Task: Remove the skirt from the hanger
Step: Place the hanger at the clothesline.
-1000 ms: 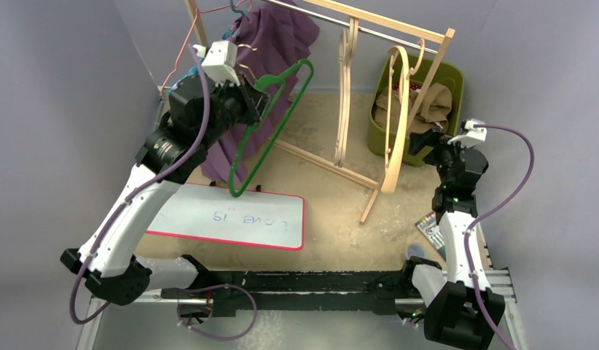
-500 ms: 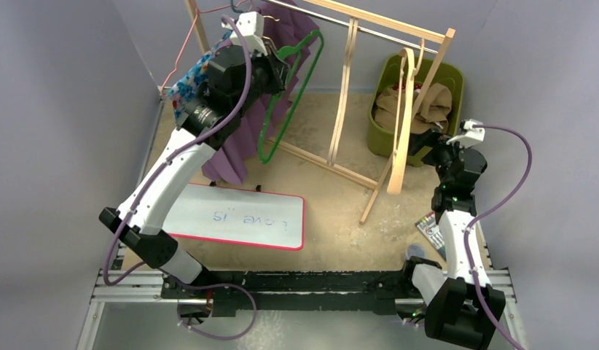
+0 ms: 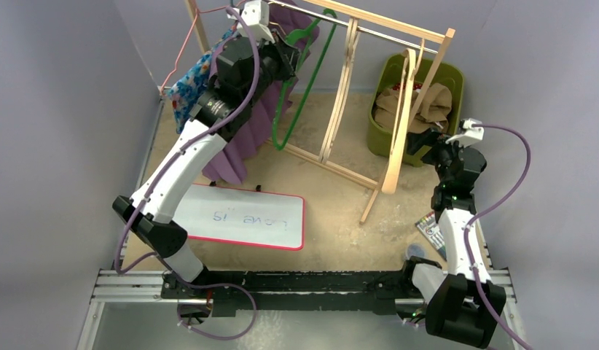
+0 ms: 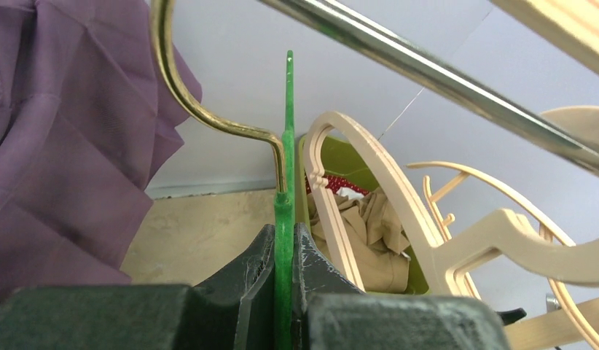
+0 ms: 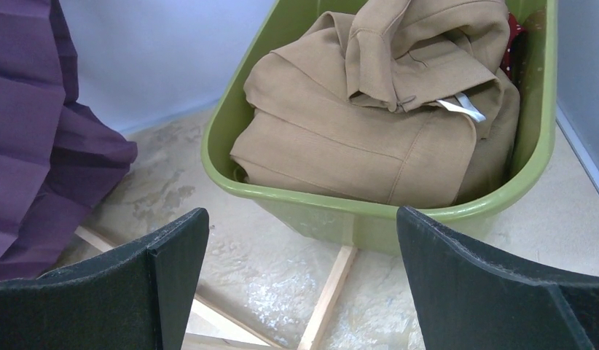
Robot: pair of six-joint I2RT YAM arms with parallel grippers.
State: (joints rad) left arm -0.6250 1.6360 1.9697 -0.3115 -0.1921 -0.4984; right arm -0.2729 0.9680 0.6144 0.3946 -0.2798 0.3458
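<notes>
Left claw [image 4: 283,244]: clamped shut on the neck of the green hanger [image 4: 288,131], held high, close under the metal rail [image 4: 428,73].
Green hanger: bare in the overhead view, with nothing draped on it; a brass hook [image 4: 209,120] sits just beside its neck.
Skirt [image 3: 235,142]: most likely the tan garment, lying in the green bin beside the right arm.
Right claw [image 5: 300,248]: wide open and empty, hovering near the green bin [image 5: 318,204], which holds a folded tan garment [image 5: 369,131].
Progress: the gripped hanger looks free of cloth, so the stripping step seems done for it; the skirt is most likely in the bin.
Remaining: probably hooking the bare hanger onto the rail and letting go; whether the skirt needs more handling I cannot tell.
</notes>
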